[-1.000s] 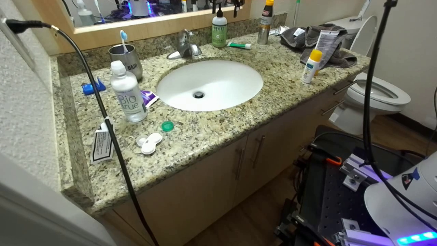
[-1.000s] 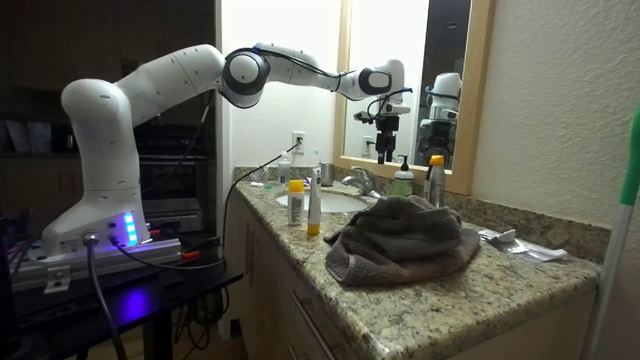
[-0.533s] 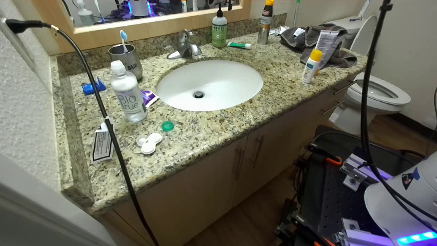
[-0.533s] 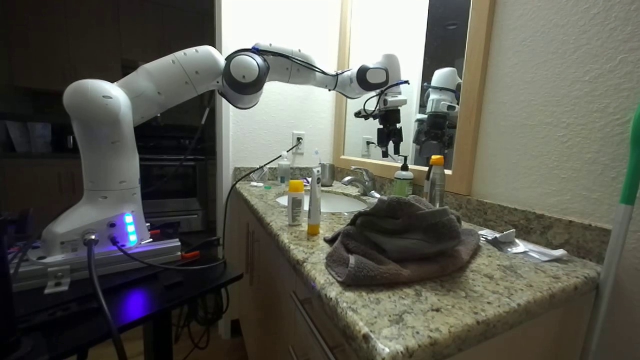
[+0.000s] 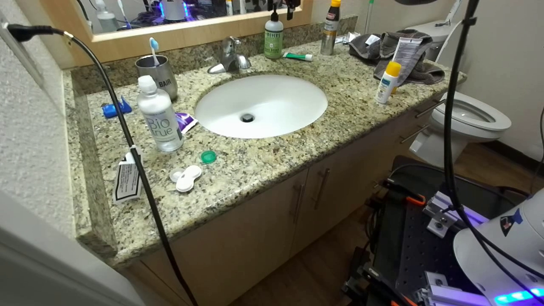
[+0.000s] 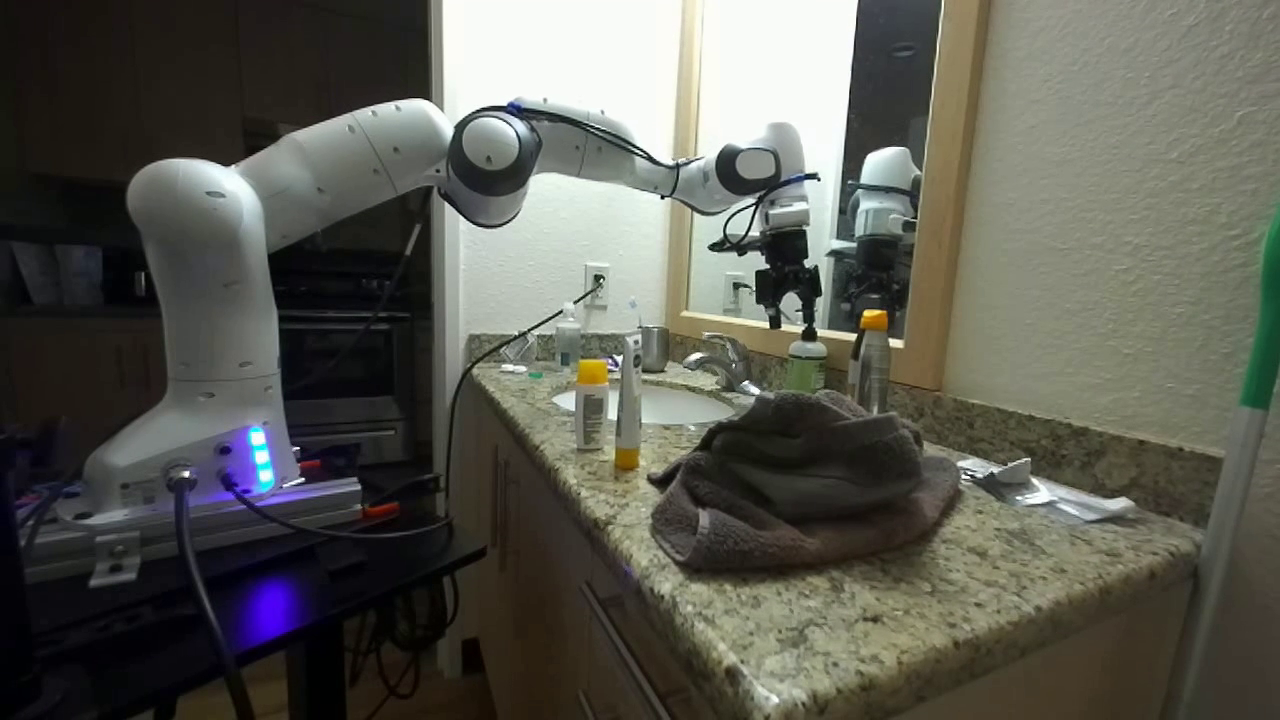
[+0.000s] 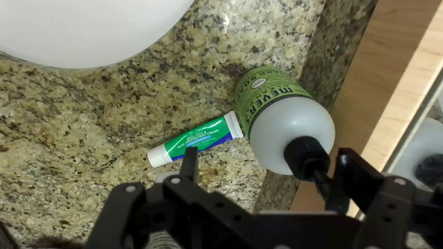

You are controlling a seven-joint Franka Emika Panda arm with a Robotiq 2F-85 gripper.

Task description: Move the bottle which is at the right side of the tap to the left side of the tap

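Observation:
The green soap bottle (image 5: 273, 40) with a white shoulder and black pump stands upright beside the silver tap (image 5: 230, 57), at the tap's right in this exterior view. The bottle (image 6: 806, 365) and tap (image 6: 738, 360) also show in the other exterior angle, the bottle's base hidden behind the towel. My gripper (image 6: 792, 325) is right above the bottle, fingers pointing down. In the wrist view my gripper (image 7: 268, 152) is open, with the pump (image 7: 307, 157) between the fingers, much nearer the right one. The pump's nozzle overlaps that finger; I cannot tell whether they touch.
A green cream tube (image 7: 199, 140) lies against the bottle's base. A spray can (image 5: 330, 32) stands beyond it. The mirror frame (image 7: 377, 86) is close to the gripper. The sink (image 5: 293, 91) lies in front of the tap. A steel cup (image 5: 163, 78) and clear bottle (image 5: 159, 117) stand left.
My gripper first rose slightly and turned, then came down onto the pump's height. Its fingers are still as wide apart as before. The bottle has shifted at most slightly.

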